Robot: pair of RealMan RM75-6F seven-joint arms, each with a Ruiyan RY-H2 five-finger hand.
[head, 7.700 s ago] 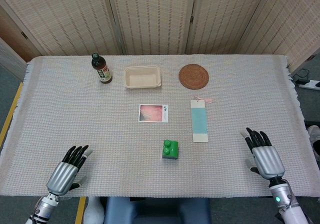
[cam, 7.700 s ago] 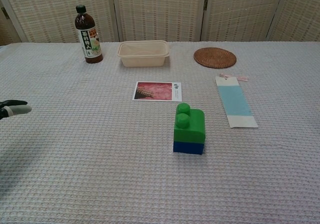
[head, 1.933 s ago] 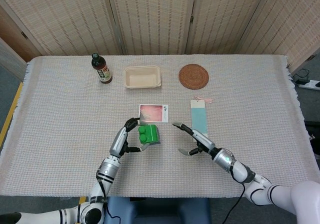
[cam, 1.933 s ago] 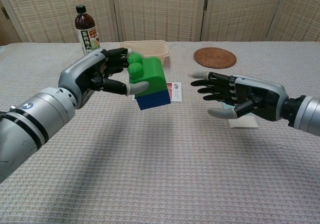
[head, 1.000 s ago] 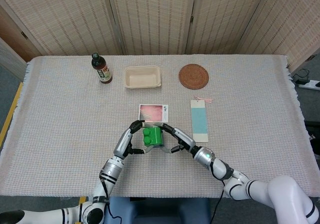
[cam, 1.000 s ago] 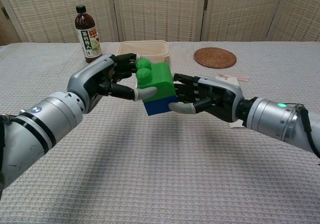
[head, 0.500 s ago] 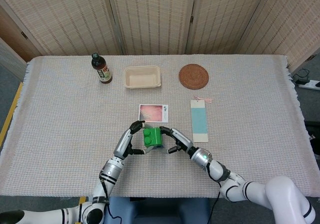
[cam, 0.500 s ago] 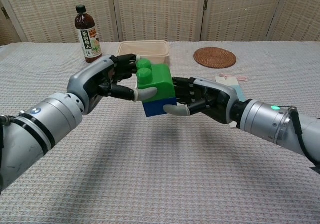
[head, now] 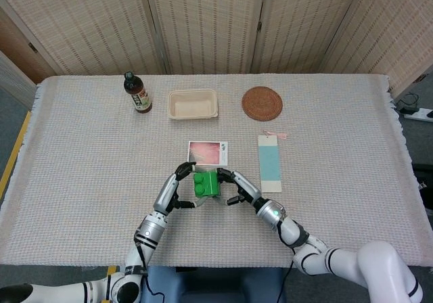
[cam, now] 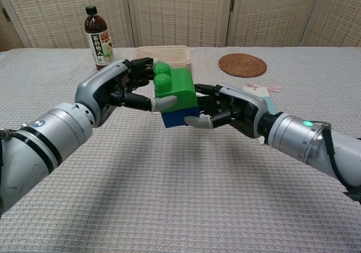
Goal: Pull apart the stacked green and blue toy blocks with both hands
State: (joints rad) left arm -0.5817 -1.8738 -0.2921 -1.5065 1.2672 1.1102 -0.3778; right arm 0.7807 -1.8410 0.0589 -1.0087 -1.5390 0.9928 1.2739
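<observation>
Woven folding screens close off the back of the scene, and before them a pale textured cloth covers the tabletop [cam: 180, 208]; above its middle we see the stacked pair held in the air, the green block [cam: 176, 92] on top with its studs tilted toward the left side, the blue block [cam: 179, 119] pressed under it and not yet parted.

We judge both to be light, hollow, rigid plastic with smooth, rather slippery faces; they should not bend or break, but the stud fit will likely resist and then let go suddenly; the sensible hold is on opposite flat sides of each block, one robot hand to each colour, well clear of the seam.

Our left robot hand [cam: 115, 92] grasps the green block, fingers curled around its upper side near the studs and the thumb pressing low on its near face; our right robot hand [cam: 228, 110] is partly curled, its fingers against the right face of the stack and its thumb [cam: 197, 122] at the blue block's lower corner, so we take it as gripping the blue one, though the far-side contact is hidden.
</observation>
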